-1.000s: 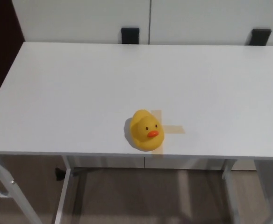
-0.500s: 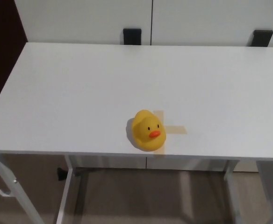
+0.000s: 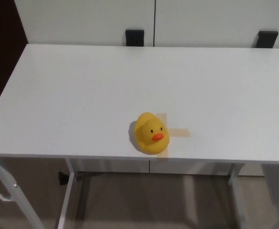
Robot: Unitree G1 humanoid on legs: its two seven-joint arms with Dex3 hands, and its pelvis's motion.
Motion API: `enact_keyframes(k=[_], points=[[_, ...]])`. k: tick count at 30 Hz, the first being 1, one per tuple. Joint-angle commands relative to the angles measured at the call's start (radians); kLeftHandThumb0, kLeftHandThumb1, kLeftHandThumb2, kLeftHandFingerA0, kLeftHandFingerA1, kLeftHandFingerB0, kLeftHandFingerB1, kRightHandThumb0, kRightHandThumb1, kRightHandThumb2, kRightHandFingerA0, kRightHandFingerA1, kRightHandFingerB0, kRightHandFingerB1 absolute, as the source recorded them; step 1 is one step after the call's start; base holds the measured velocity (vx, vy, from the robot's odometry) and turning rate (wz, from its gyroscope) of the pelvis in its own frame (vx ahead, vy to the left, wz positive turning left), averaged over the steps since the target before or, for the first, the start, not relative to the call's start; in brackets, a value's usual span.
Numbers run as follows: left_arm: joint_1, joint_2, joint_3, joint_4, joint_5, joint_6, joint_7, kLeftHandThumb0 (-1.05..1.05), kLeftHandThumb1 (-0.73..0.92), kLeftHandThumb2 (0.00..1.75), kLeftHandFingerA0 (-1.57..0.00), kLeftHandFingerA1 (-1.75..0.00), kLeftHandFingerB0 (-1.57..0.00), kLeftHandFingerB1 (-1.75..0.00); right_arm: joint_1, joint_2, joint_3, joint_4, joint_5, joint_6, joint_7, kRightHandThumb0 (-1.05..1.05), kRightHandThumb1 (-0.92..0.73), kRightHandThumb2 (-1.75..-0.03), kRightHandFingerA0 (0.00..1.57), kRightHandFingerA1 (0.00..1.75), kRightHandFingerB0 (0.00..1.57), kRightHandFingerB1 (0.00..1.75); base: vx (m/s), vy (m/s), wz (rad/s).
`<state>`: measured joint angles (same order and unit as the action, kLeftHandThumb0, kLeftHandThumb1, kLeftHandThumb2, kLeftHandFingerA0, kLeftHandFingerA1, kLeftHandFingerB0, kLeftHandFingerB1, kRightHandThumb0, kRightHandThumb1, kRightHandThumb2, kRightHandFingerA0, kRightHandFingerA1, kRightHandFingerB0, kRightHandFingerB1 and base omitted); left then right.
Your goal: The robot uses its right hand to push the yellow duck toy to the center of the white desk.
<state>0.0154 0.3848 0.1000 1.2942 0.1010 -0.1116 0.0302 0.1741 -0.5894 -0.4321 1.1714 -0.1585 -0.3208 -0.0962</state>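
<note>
- Yellow duck toy (image 3: 150, 133) upright near the front edge of the white desk (image 3: 82, 86), beak facing the camera, sitting on a tan tape cross (image 3: 177, 131).
- Neither robot hand in view; finger state impossible to tell.
- Best approached from the front right, low, pushing slowly away from the edge toward the middle.
- Nothing blocking the path; two black brackets (image 3: 134, 37) beyond the far edge.

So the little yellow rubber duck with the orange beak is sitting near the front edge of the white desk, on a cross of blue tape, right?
Nearly. The head view shows the yellow rubber duck near the front edge of the white desk, but the tape cross under it is pale tan, not blue.
</note>
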Motion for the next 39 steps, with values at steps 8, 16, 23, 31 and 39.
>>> enact_keyframes(k=[8, 16, 23, 31, 39], points=[[-0.007, 0.026, 0.012, 0.007, -0.001, -0.028, 0.002, -0.12, 0.65, 0.7, -0.86, -0.68, -0.9, -0.63, -0.036, -0.041, 0.056, 0.057, 0.061, -0.03, 0.156, -0.13, -0.27, -1.18, 0.95, 0.57, 0.73, 0.58, 0.0, 0.0, 0.0], [-0.006, 0.023, 0.012, 0.001, -0.004, -0.021, 0.001, -0.1, 0.65, 0.77, -0.86, -0.67, -0.9, -0.62, -0.036, -0.043, 0.059, 0.064, 0.083, -0.035, 0.168, -0.12, -0.27, -1.17, 0.96, 0.56, 0.77, 0.59, 0.0, 0.0, 0.0], [-0.001, 0.028, 0.009, 0.002, 0.0, -0.027, 0.004, -0.13, 0.67, 0.73, -0.87, -0.7, -0.88, -0.61, -0.045, -0.033, 0.034, 0.072, 0.124, -0.029, 0.177, -0.23, -0.38, -1.0, 0.88, 0.6, 0.49, 0.62, 0.0, 0.0, 0.0], [0.0, 0.035, 0.022, -0.001, -0.013, -0.03, -0.001, -0.12, 0.61, 0.75, -0.84, -0.7, -0.92, -0.68, -0.048, -0.025, 0.021, 0.07, 0.147, -0.034, 0.18, -0.23, -0.37, -0.95, 0.92, 0.59, 0.52, 0.62, 0.0, 0.0, 0.0], [-0.005, 0.037, 0.024, 0.002, -0.006, -0.029, 0.004, -0.13, 0.65, 0.71, -0.88, -0.74, -0.9, -0.64, -0.071, -0.026, 0.038, 0.076, 0.146, -0.053, 0.165, -0.15, -0.26, -1.11, 0.93, 0.6, 0.76, 0.55, 0.0, 0.0, 0.0]])
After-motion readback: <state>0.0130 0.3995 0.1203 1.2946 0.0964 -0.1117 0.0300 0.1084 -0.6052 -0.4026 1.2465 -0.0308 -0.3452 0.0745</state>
